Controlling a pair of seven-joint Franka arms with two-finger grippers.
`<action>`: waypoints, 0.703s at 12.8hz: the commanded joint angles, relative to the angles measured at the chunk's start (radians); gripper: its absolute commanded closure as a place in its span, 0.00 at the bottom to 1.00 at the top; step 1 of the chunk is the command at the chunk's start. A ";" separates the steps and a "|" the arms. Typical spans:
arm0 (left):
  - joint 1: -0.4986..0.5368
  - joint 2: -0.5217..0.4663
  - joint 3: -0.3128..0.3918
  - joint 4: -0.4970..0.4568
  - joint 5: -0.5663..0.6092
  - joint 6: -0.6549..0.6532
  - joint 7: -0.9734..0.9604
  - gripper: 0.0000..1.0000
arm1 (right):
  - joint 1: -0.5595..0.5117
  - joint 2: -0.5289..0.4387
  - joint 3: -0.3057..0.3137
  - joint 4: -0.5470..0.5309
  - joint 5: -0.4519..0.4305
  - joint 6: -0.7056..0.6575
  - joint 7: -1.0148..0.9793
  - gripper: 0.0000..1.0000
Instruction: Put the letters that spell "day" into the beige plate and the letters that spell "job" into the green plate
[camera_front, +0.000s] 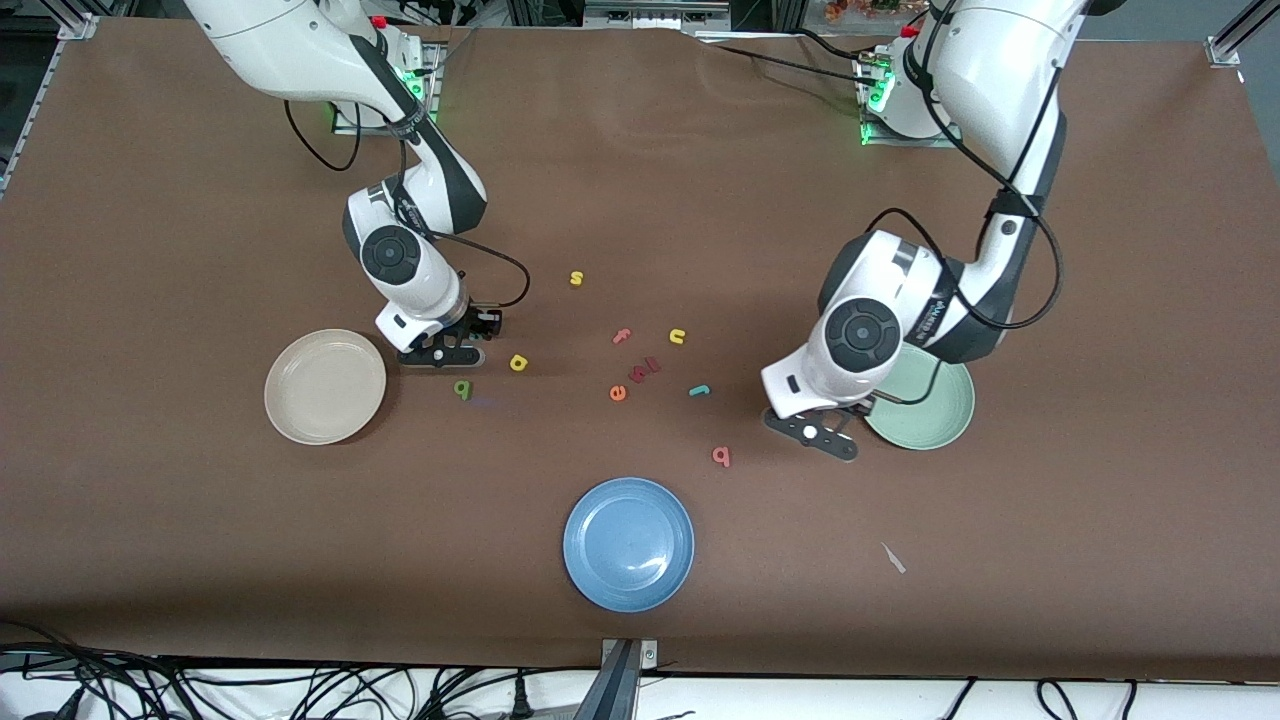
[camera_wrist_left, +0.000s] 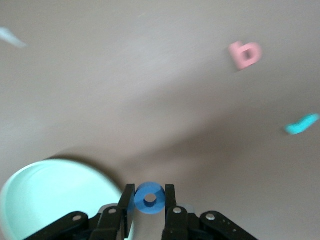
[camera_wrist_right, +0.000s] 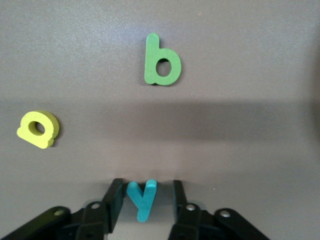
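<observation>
Teal "y" (camera_wrist_right: 141, 199) is seen flat on the counter (camera_front: 700, 180) between the jaws of the right gripper (camera_front: 440, 352), which is set low just beside the beige plate (camera_front: 325, 385), toward the right arm's end of the counter. The jaws are held partly apart astride the letter; one is at its edge, a gap is left at the other, so no grip is had yet. Green "d" (camera_front: 462, 388) and yellow "a" (camera_front: 518, 362) are laid close by on the bare counter, apart from each other, the "d" nearer the front camera. The beige plate is bare.

Blue "o" (camera_wrist_left: 149, 199) is pinched between the jaws of the left gripper (camera_front: 815, 432), closed on it from both sides, just off the rim of the green plate (camera_front: 940, 420), toward the left arm's end of the counter. Nothing is seen in that plate, though part is hidden by the arm. Teal "j" (camera_front: 699, 390) and pink "b" (camera_front: 721, 456) are left on the counter approx. mid-way between the arms, the "b" nearer the front camera.

Other letters are scattered mid-counter: yellow "s" (camera_front: 576, 278), pink "f" (camera_front: 622, 336), yellow "u" (camera_front: 677, 336), orange "e" (camera_front: 618, 393). A blue plate (camera_front: 628, 543) is placed near the counter edge closest to the front camera.
</observation>
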 joint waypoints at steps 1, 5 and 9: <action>0.055 -0.047 -0.009 -0.039 0.065 -0.074 0.022 1.00 | 0.005 0.013 -0.001 0.014 -0.013 -0.016 0.009 0.58; 0.165 -0.058 -0.009 -0.145 0.068 -0.060 0.106 1.00 | 0.005 0.013 -0.001 0.014 -0.012 -0.016 0.014 0.68; 0.185 -0.047 -0.009 -0.239 0.106 0.041 0.117 1.00 | 0.005 0.013 -0.001 0.014 -0.010 -0.016 0.015 0.72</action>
